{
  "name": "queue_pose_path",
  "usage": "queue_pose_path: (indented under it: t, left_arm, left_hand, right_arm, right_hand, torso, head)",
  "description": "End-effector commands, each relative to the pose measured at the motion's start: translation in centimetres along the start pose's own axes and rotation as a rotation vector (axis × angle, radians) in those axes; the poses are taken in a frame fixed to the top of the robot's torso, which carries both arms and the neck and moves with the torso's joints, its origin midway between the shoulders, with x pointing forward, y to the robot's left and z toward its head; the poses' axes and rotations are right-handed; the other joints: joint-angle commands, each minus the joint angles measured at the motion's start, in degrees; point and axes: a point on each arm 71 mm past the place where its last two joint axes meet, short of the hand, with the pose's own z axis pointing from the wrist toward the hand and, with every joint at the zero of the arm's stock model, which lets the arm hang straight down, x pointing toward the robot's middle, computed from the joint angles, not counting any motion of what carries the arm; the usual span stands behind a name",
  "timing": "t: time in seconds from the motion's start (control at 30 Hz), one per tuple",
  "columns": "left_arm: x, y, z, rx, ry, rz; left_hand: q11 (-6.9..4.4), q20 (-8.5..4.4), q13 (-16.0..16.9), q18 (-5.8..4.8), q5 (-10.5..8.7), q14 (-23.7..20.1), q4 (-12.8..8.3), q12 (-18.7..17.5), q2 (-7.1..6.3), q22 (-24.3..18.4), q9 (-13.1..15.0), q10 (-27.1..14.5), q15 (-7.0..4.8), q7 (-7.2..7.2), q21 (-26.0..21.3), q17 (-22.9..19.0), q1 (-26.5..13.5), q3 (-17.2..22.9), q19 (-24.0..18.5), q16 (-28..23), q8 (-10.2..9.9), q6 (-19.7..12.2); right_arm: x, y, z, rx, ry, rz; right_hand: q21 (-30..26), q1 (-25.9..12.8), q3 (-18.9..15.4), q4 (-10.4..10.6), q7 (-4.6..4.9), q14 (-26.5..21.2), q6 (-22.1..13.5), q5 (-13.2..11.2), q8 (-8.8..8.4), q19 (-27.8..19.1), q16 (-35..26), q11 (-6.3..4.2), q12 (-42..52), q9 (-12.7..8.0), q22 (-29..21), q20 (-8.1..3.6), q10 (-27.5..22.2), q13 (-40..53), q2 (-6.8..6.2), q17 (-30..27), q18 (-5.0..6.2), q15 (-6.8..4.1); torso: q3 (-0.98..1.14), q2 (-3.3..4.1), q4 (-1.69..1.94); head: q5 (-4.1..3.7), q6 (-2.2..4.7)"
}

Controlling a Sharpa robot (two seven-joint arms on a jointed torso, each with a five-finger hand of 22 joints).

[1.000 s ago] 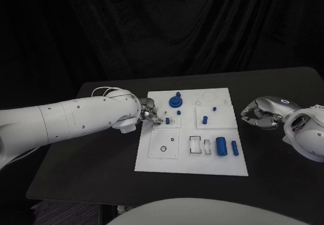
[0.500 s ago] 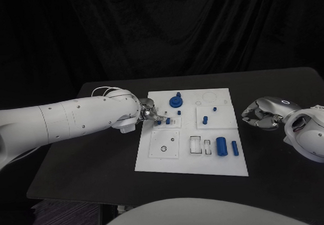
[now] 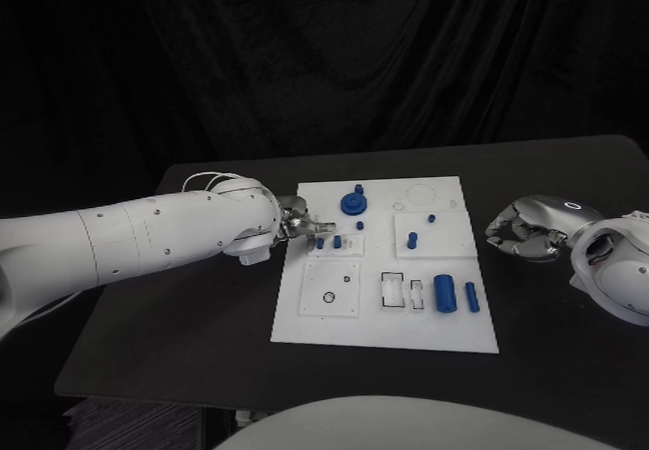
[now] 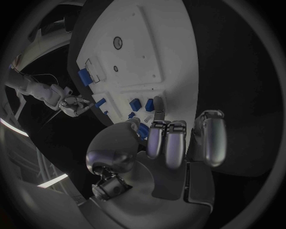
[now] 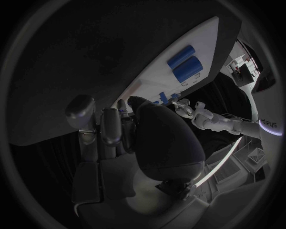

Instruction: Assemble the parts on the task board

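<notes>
The white task board (image 3: 329, 320) lies in the middle of the black table. My left hand (image 3: 299, 229) hovers over its left edge, and it holds nothing; below its fingers stands a small blue peg (image 3: 319, 243), right beside another upright peg (image 3: 337, 241). In the left wrist view the peg (image 4: 142, 130) stands free near a fingertip of my left hand (image 4: 161, 152), on the board (image 4: 143, 52). My right hand (image 3: 524, 231) hovers over the table to the right of the board with its fingers curled in and nothing seen in them. The right wrist view shows my right hand (image 5: 137, 143) the same way.
A blue knob (image 3: 352, 199) stands at the board's far side. Small pegs (image 3: 410, 240) stand in the right middle block. A thick blue cylinder (image 3: 444, 292) and a slim blue bar (image 3: 471, 297) lie at the near right. Bare table surrounds the board.
My left hand's fingers have shifted slightly toward the board's middle, and the small blue peg below them has come into sight. The right hand has stayed put.
</notes>
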Motion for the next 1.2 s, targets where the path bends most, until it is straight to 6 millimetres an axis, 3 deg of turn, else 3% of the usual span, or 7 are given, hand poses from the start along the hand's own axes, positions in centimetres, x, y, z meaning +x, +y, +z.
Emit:
queue_pose_path:
  t: [0.03, 0.33, 0.67, 0.9, 1.0, 1.1, 1.2]
  left_arm:
    - [0.6, 0.6, 0.1, -0.013, -0.002, -0.011]
    - [-0.3, 0.3, -0.4, 0.105, -0.131, -0.065]
    - [-1.9, -0.5, -1.8, 0.312, -0.380, -0.010]
    - [-2.8, -2.1, -3.2, 0.507, -0.573, 0.098]
    - [-2.5, -3.0, -3.1, 0.564, -0.536, 0.144]
    - [-1.9, -3.6, -2.7, 0.593, -0.457, 0.180]
    - [-1.3, -4.4, -2.0, 0.622, -0.354, 0.220]
  left_hand:
    - [-0.17, 0.20, 12.4, 0.19, 2.39, 6.0, -0.1, 0.4, 1.79, 11.4, 1.4, 2.1, 0.09, -0.29, 0.5, 15.1, 0.2, -1.0, 0.3, 0.1, 0.9, 0.4]
    - [-0.48, -0.02, 12.6, 0.07, 1.08, 6.0, -0.2, 0.8, 2.32, 11.5, 4.7, 2.5, -0.19, -0.70, 0.9, 15.1, 1.8, -4.1, 0.5, 0.1, 3.8, 0.3]
    - [-1.20, -0.66, 12.5, -0.04, 8.40, 6.0, -0.3, 0.7, 2.03, 11.7, 9.5, 2.4, -0.77, -1.52, 1.6, 15.1, 10.6, -6.7, 0.8, 0.1, 8.7, -1.7]
    - [0.35, 0.35, 11.4, 0.31, 13.15, 6.0, -0.2, -1.0, -3.08, 11.2, 2.7, 0.6, 0.55, 0.50, -0.2, 15.1, 21.4, -5.7, -0.5, 0.1, 1.0, -6.8]
    - [2.60, 1.92, 4.9, 1.38, 11.64, 6.0, -1.5, -12.2, -5.37, 9.5, -5.9, -11.4, 2.45, 3.52, -6.3, 15.1, 32.0, -1.1, -5.0, 0.1, -8.1, -12.9]
    - [2.57, 2.36, -1.1, 2.76, 4.79, -1.2, -1.9, -22.6, -7.02, 7.8, -12.7, -21.8, 3.00, 3.20, -12.6, 9.8, 37.8, 3.6, -10.2, -5.4, -9.3, -19.5]
    - [6.59, 4.55, -20.7, 3.43, 2.51, -17.1, -0.8, -52.5, -8.88, 5.3, -18.8, -43.7, 6.69, 2.93, -22.8, -0.5, 40.0, 8.6, -20.2, -16.4, -9.2, -23.4]
  right_arm:
    - [0.2, -0.1, 0.0, 0.018, 0.014, -0.003]
    - [0.2, -0.2, -0.1, 0.020, 0.016, -0.004]
    - [-0.2, -0.3, -0.3, 0.000, -0.033, 0.008]
    - [-0.4, -0.4, -0.4, -0.015, -0.063, 0.014]
    - [-0.5, -0.3, -0.4, -0.023, -0.072, 0.015]
    - [-0.5, -0.2, -0.3, -0.029, -0.079, 0.017]
    - [-0.6, -0.2, -0.4, -0.033, -0.085, 0.018]
  right_hand:
    - [-0.2, 0.2, 0.2, 0.2, -0.11, 1.6, 0.3, 0.2, 0.01, -0.4, -0.4, 0.09, -0.2, 0.0, 6.2, -0.04, -0.4, 2.8, -0.08, -0.1, 0.13, 0.42]
    - [-0.3, 0.2, 0.2, 0.3, -0.10, 1.6, 0.3, 0.2, -0.03, -0.4, -0.5, 0.08, -0.3, 0.0, 6.2, -0.03, -0.5, 2.7, -0.07, -0.2, 0.15, 0.42]
    - [0.0, 0.1, 0.2, 0.3, -0.10, 1.6, 0.2, 0.2, -0.05, -0.3, -0.2, 0.07, -0.2, 0.0, 6.3, -0.03, -0.3, 2.9, -0.04, 0.1, 0.10, 0.42]
    - [0.5, 0.1, 0.2, 0.4, -0.16, 1.7, 0.5, 0.2, 0.09, -0.2, 0.2, 0.11, 0.1, 0.1, 6.4, -0.03, -0.1, 3.2, -0.08, 0.3, 0.02, 0.42]
    - [0.3, 0.0, 0.1, 0.4, -0.18, 1.7, 0.6, 0.1, 0.14, -0.3, -0.1, 0.13, -0.1, 0.1, 6.4, -0.03, -0.3, 3.0, -0.09, 0.1, 0.06, 0.43]
    - [0.4, 0.0, 0.1, 0.4, -0.20, 1.7, 0.7, 0.2, 0.17, -0.3, 0.1, 0.14, 0.0, 0.1, 6.4, -0.03, -0.2, 3.1, -0.10, 0.2, 0.04, 0.44]
    - [2.3, 0.1, 0.1, 0.3, -0.26, 2.1, 0.9, 0.2, 0.29, 0.2, 1.5, 0.13, 0.5, 0.2, 6.9, -0.04, 0.3, 3.6, -0.12, 1.2, -0.26, 0.40]
  torso:
    - [-0.01, 0.03, -0.08]
    - [0.03, 0.06, 0.05]
    - [-0.03, 0.10, 0.04]
    - [-0.04, 0.16, -0.02]
    - [-0.02, 0.13, -0.01]
    - [0.01, 0.07, -0.07]
    - [0.05, 0.07, -0.14]
  head:
    - [0.20, -0.01]
    - [0.07, -0.01]
    - [-0.05, -0.01]
    - [-0.27, -0.01]
    - [-0.15, -0.01]
    - [0.04, -0.01]
    - [-0.05, -0.01]
